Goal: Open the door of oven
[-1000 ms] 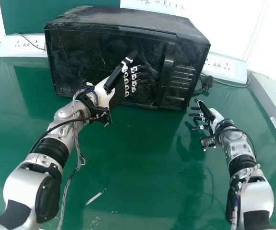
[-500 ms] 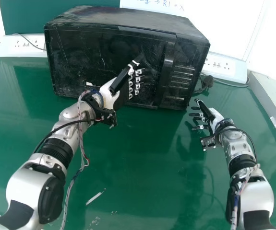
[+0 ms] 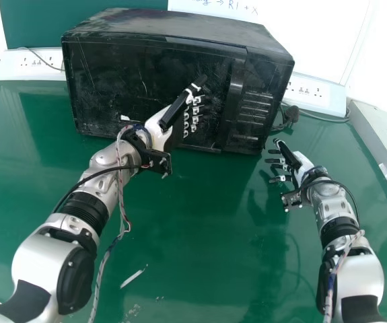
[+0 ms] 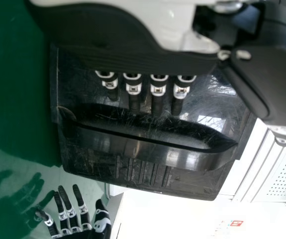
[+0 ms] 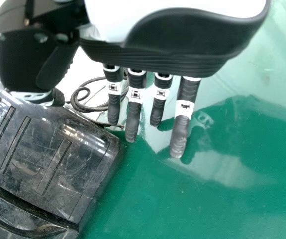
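Head view shows the black oven [image 3: 173, 28] on the green worktop [image 3: 186, 229], with its door [image 3: 126, 74] shut. The left hand [image 3: 156, 126] is in front of the door, with its fingers out and its thumb apart. It holds nothing. In the left wrist view, its fingertips point at the handle [image 4: 143, 147], near the hollow beside the bar. The right hand [image 3: 301, 165] is open too, just beside the oven.

The job now looks like getting a good hold on the handle. The left hand should go a bit more to the right, tuck its fingertips into the hollow, then curl them behind the bar. Pushing on the flat door would not help. The pull should start slow and swing round to the left, since the hinge is likely on that side. A hard tug could make the fingers slip or drag the whole oven.
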Robot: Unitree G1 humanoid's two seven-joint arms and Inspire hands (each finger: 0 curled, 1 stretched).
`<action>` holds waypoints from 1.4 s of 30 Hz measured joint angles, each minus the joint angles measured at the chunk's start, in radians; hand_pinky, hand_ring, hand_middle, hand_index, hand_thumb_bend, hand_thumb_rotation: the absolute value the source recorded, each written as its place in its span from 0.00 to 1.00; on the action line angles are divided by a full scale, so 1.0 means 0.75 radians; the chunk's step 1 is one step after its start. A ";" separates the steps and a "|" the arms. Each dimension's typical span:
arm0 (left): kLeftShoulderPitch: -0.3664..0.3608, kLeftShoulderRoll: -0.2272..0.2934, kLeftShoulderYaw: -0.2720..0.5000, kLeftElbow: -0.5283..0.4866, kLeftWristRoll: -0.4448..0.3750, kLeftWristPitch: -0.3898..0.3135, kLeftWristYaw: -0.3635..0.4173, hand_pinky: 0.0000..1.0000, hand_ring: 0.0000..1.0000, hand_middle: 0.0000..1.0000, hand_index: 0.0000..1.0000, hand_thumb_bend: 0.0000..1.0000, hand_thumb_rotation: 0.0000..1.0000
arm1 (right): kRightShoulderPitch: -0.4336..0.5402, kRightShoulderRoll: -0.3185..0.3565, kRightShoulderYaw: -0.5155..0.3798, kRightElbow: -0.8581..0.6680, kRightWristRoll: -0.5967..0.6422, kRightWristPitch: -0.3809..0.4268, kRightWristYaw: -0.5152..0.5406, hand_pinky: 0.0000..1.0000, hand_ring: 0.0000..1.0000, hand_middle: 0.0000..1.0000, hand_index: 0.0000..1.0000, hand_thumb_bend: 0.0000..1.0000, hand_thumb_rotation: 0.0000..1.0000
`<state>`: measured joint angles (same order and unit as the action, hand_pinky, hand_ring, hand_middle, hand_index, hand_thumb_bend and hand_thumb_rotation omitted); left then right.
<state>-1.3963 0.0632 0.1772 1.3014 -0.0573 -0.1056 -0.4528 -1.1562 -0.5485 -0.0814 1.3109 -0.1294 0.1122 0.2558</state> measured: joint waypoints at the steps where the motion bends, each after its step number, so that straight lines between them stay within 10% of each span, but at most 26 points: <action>1: 0.000 -0.003 -0.001 0.001 0.004 0.000 0.007 1.00 1.00 1.00 1.00 1.00 1.00 | 0.000 0.000 0.000 0.000 0.000 0.000 0.001 0.62 0.72 0.72 0.84 0.64 1.00; 42: -0.047 -0.081 -0.007 0.022 0.051 0.059 0.078 1.00 1.00 1.00 1.00 1.00 1.00 | 0.000 0.000 -0.016 0.000 0.001 0.001 0.006 0.62 0.71 0.72 0.83 0.62 1.00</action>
<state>-1.4318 0.0024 0.1716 1.3180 -0.0189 -0.0614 -0.3941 -1.1565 -0.5484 -0.0931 1.3109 -0.1289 0.1133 0.2603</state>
